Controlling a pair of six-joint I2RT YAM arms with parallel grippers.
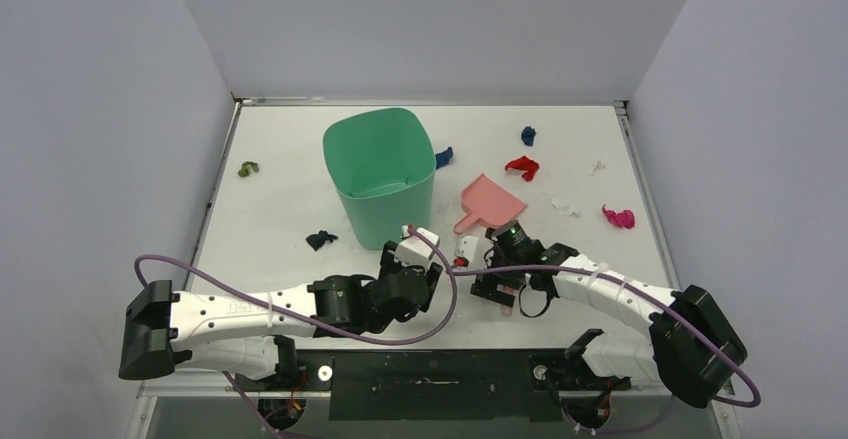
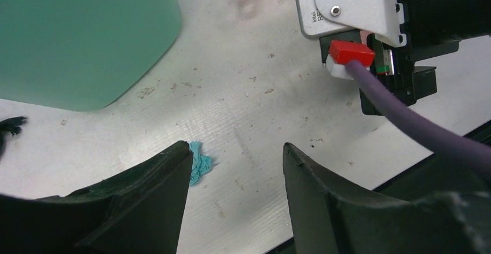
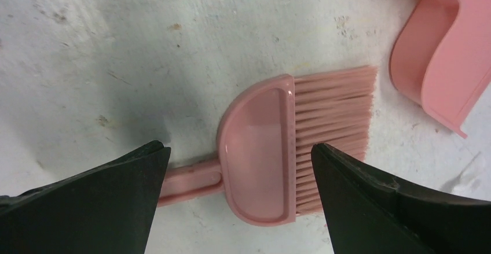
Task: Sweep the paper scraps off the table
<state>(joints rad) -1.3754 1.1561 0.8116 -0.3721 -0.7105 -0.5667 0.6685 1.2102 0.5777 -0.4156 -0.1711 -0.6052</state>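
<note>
Paper scraps lie about the white table [image 1: 280,209]: olive green [image 1: 248,169], black [image 1: 320,240], blue [image 1: 443,157], dark blue [image 1: 528,136], red [image 1: 522,167] and magenta [image 1: 618,217]. A teal scrap [image 2: 200,162] lies well below my left gripper's left finger. My left gripper [image 2: 237,150] is open and empty, well above the table near the front [image 1: 435,277]. My right gripper [image 3: 237,153] is open, its fingers straddling the pink brush [image 3: 272,167] that lies flat below it. In the top view it [image 1: 497,289] hides most of the brush.
A green bin [image 1: 380,174] stands mid-table, just behind my left wrist. The pink dustpan [image 1: 490,202] lies right of it, also in the right wrist view [image 3: 446,51]. Small white scraps [image 1: 565,206] lie at the right. My right wrist camera [image 2: 347,11] sits close to the right of the left gripper.
</note>
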